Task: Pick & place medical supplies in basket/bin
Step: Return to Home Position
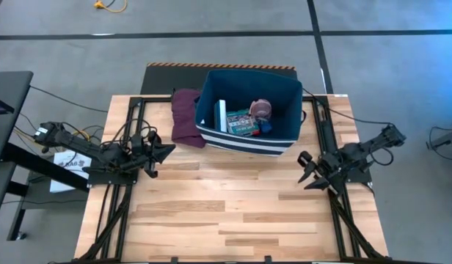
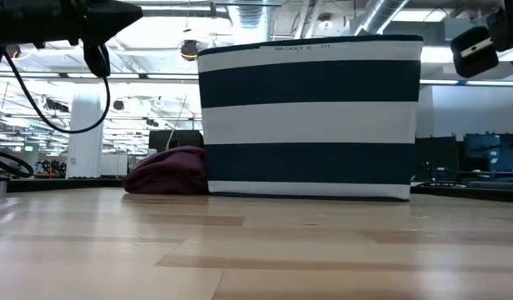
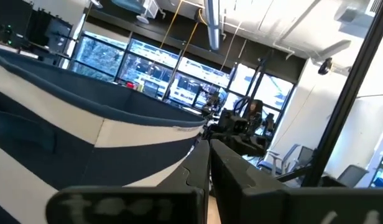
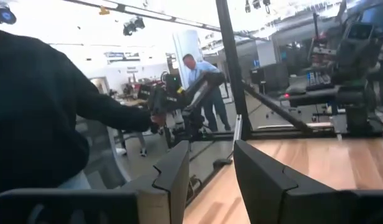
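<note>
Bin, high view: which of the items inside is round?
The pink roll, lying toward the far wall of the bin; the green-red box and the white upright piece beside it are straight-edged.

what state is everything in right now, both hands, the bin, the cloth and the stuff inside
left hand: shut, empty, over the table's left side
right hand: open, empty, over the right side
bin: upright, open top, holding supplies
green-red box: lying flat in the bin
pink roll: in the bin, beside the box
maroon cloth: crumpled on the table, against the bin
</note>
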### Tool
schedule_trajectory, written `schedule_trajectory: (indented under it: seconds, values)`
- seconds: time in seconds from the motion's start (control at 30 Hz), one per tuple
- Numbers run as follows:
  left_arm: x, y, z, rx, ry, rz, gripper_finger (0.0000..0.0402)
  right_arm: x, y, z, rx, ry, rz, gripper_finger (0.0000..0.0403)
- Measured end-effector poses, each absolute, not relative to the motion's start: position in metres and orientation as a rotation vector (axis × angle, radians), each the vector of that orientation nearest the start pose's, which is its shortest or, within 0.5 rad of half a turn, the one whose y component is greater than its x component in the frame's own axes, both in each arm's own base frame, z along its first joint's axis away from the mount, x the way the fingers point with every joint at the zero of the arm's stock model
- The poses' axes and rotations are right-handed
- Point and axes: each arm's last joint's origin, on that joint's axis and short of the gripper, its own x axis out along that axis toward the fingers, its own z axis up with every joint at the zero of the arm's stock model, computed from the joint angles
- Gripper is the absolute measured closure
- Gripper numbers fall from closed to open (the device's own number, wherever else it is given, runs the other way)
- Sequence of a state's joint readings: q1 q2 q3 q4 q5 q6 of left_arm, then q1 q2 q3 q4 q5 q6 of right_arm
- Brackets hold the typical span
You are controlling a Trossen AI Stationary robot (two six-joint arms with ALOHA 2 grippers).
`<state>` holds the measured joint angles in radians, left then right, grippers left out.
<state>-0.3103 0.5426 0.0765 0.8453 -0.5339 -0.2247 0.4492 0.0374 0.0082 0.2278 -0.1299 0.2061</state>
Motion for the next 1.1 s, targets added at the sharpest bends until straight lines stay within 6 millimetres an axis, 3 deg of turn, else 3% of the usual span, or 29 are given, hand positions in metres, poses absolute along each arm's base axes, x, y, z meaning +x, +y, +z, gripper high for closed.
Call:
schedule_trajectory:
  seconds: [0.23,0.43,0.67,1.1]
  values:
    - [0.127,-0.022,0.214,-0.36,-0.342,0.19,0.0402,0.085,0.043,0.184,0.107,-0.169,0.529,0.0283]
    - [0.13,-0.021,0.211,-0.391,-0.308,0.076,0.0401,0.087,0.044,0.178,0.075,-0.114,0.525,0.0283]
    - [0.134,-0.023,0.192,-0.405,-0.114,0.09,0.0401,0.087,0.044,0.174,0.067,-0.073,0.524,0.0283]
    - [0.128,-0.021,0.149,-0.262,0.324,0.171,0.0401,0.087,0.044,0.172,0.065,-0.06,0.524,0.0283]
